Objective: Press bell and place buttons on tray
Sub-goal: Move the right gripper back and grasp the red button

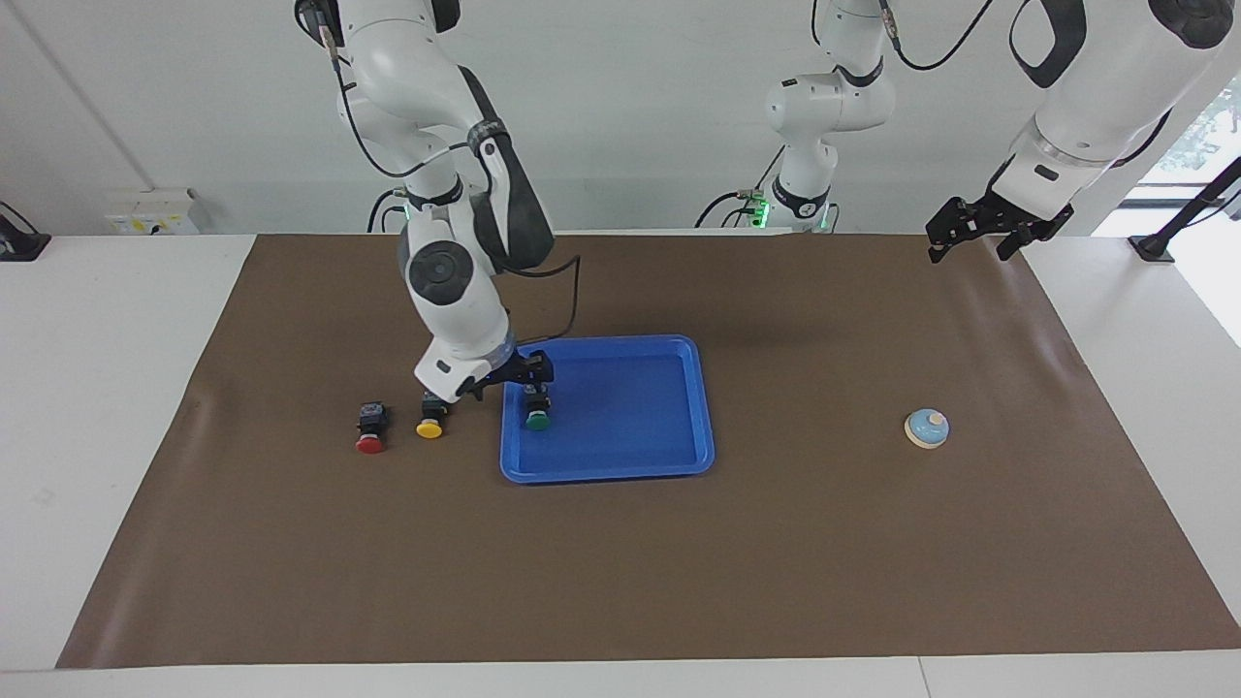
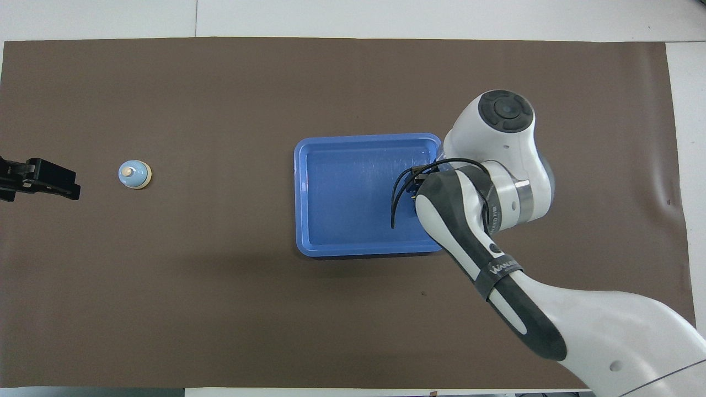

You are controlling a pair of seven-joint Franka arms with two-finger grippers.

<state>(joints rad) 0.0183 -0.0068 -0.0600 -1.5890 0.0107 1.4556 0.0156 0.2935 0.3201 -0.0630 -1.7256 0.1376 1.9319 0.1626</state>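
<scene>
The blue tray (image 1: pixel 630 427) lies mid-table on the brown mat. A green button (image 1: pixel 536 408) rests in it, near the rim toward the right arm's end. My right gripper (image 1: pixel 509 379) hangs open just above that rim, clear of the green button. The yellow button (image 1: pixel 430 413) and the red button (image 1: pixel 369 428) sit on the mat beside the tray, toward the right arm's end. In the overhead view the right arm hides all three buttons, while the tray (image 2: pixel 353 193) shows. The bell (image 1: pixel 927 428) (image 2: pixel 134 174) stands toward the left arm's end. My left gripper (image 1: pixel 970 239) (image 2: pixel 38 179) waits open, raised over the mat's edge.
A brown mat (image 1: pixel 620 562) covers most of the white table (image 1: pixel 97 407). The left arm's base (image 1: pixel 803 199) stands at the robots' edge. A power strip (image 1: pixel 150 213) lies at the corner by the right arm.
</scene>
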